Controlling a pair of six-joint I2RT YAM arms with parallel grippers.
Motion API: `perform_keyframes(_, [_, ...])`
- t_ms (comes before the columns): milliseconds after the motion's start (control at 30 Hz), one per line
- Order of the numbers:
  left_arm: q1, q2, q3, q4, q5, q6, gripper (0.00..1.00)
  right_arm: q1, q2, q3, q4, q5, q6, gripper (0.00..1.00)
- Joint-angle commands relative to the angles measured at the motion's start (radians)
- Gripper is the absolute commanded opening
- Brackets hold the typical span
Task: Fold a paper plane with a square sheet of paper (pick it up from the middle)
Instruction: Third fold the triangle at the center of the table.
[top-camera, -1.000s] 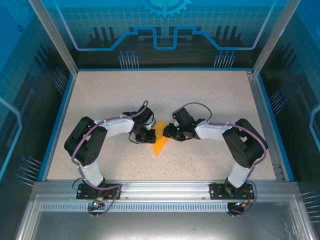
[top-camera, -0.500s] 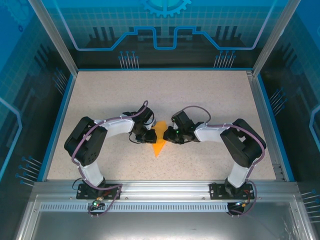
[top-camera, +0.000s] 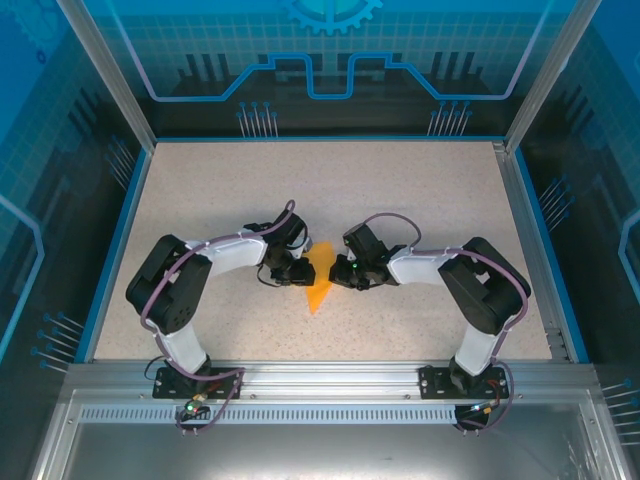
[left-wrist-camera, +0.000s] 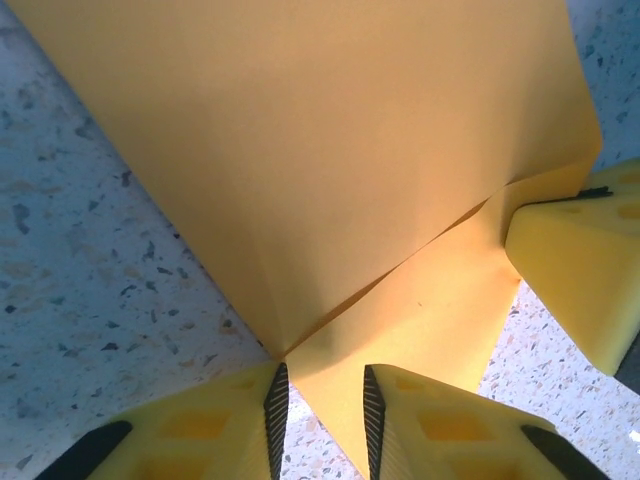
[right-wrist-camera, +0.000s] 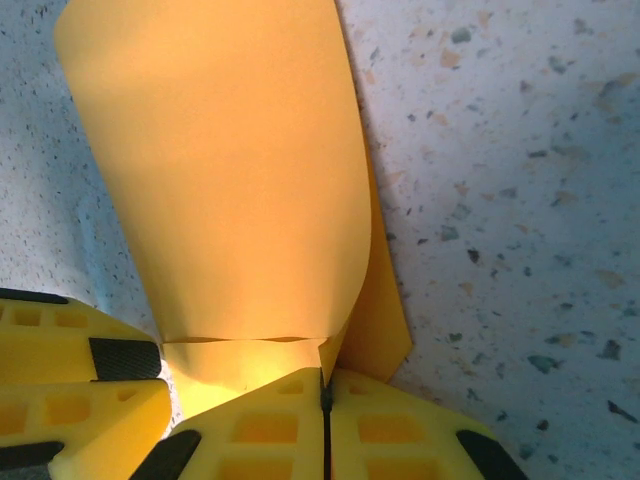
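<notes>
The orange-yellow sheet of paper (top-camera: 318, 287) lies on the speckled table (top-camera: 420, 200), folded into a narrow shape with its point toward the arms. My left gripper (top-camera: 297, 272) is at its left edge and my right gripper (top-camera: 339, 272) at its right edge. In the left wrist view a lower flap of the paper (left-wrist-camera: 350, 150) reaches between the parted jaws of the left gripper (left-wrist-camera: 320, 378), unclamped. In the right wrist view the right gripper (right-wrist-camera: 325, 378) is shut on a raised edge of the paper (right-wrist-camera: 230, 170), which curls upward.
Both grippers work within a hand's width of each other. A right finger (left-wrist-camera: 585, 280) shows in the left wrist view, and left fingers (right-wrist-camera: 70, 365) in the right wrist view. Blue rails (top-camera: 118, 240) and glass walls bound the table.
The right gripper has moved down a little and closed its jaws on the paper's edge. The left gripper's jaws have parted and let go of the paper.
</notes>
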Motion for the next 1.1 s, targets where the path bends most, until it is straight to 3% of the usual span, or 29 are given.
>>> perform_keyframes(0, [0.003,-0.037,-0.019,-0.025,-0.017,-0.014,0.31,0.01,0.017,-0.011,-0.024,0.012,-0.016,0.07])
perform_keyframes(733, [0.0,0.064,-0.033,0.015,-0.023,-0.016,0.15,0.026,-0.03,-0.016,0.022,-0.01,-0.004,0.19])
perform_keyframes(1067, [-0.003,0.084,-0.018,0.018,-0.024,-0.015,0.17,0.076,-0.038,0.002,0.014,-0.007,0.013,0.23])
